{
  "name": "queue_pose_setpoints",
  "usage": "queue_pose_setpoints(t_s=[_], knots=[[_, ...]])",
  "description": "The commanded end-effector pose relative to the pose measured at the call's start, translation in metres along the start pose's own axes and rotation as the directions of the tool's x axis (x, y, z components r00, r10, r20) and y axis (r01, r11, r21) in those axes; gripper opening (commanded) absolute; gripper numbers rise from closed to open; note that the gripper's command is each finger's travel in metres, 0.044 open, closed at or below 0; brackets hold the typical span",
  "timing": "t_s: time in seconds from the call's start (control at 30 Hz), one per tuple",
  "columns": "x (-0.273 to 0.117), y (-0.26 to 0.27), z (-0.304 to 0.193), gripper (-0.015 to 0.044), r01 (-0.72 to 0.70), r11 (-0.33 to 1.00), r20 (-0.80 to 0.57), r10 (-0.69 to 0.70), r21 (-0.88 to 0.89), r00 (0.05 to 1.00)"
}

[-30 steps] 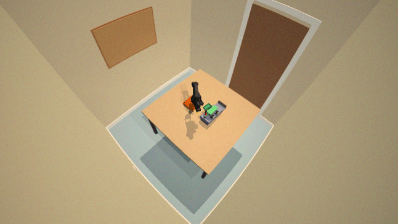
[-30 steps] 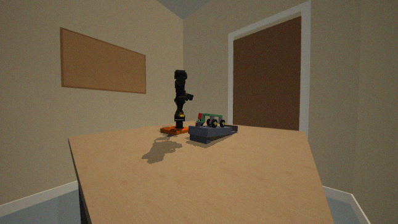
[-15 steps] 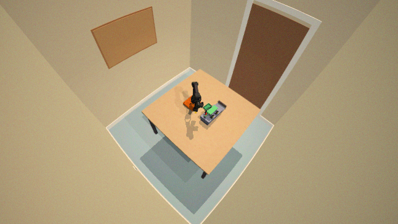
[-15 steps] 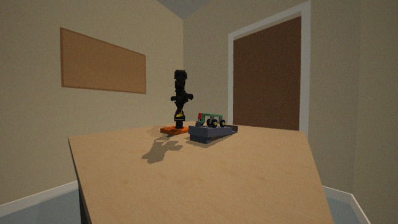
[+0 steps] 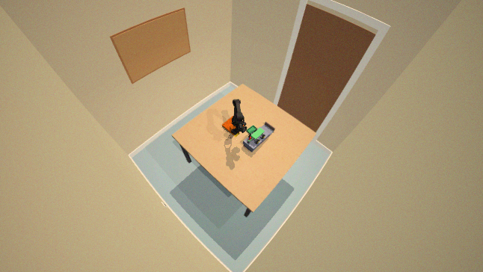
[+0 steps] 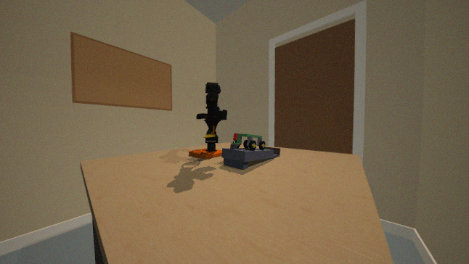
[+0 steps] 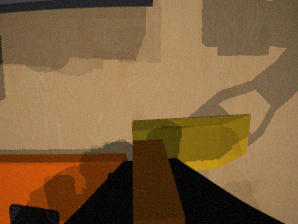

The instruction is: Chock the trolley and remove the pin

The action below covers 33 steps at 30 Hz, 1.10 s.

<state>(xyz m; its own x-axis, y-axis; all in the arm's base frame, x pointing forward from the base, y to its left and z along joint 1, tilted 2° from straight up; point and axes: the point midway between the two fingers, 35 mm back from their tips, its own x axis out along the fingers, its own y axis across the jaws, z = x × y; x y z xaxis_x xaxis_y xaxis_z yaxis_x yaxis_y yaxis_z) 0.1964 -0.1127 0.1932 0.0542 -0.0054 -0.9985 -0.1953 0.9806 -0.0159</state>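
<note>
My gripper (image 7: 150,169) is shut on the orange handle (image 7: 157,203) of the yellow chock (image 7: 194,137) and holds it above the table top. In the exterior view the gripper (image 6: 210,134) hangs over the arm's orange base plate (image 6: 205,153), with the chock (image 6: 210,137) showing as a yellow spot, left of the grey ramp (image 6: 250,156). The green-topped trolley (image 6: 251,139) stands on the ramp on black wheels. The red-headed stop pin (image 6: 235,137) stands at its left end.
The orange base plate (image 7: 53,183) lies at the bottom left of the wrist view. From above, the ramp (image 5: 259,137) sits near the middle of the table, right of the arm (image 5: 237,116). I cannot pick out the green tray apart from the trolley's green top (image 5: 257,131).
</note>
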Motion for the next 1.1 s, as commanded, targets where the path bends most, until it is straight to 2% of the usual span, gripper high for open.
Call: queue_pose_setpoints(t_s=[0.0, 1.07], knots=[[-0.001, -0.001, 0.000, 0.0000, 0.004, 0.999, 0.000, -0.004, 0.037, 1.000], [0.006, 0.093, 0.031, 0.0000, -0.004, 0.999, 0.003, 0.004, 0.037, 1.000]])
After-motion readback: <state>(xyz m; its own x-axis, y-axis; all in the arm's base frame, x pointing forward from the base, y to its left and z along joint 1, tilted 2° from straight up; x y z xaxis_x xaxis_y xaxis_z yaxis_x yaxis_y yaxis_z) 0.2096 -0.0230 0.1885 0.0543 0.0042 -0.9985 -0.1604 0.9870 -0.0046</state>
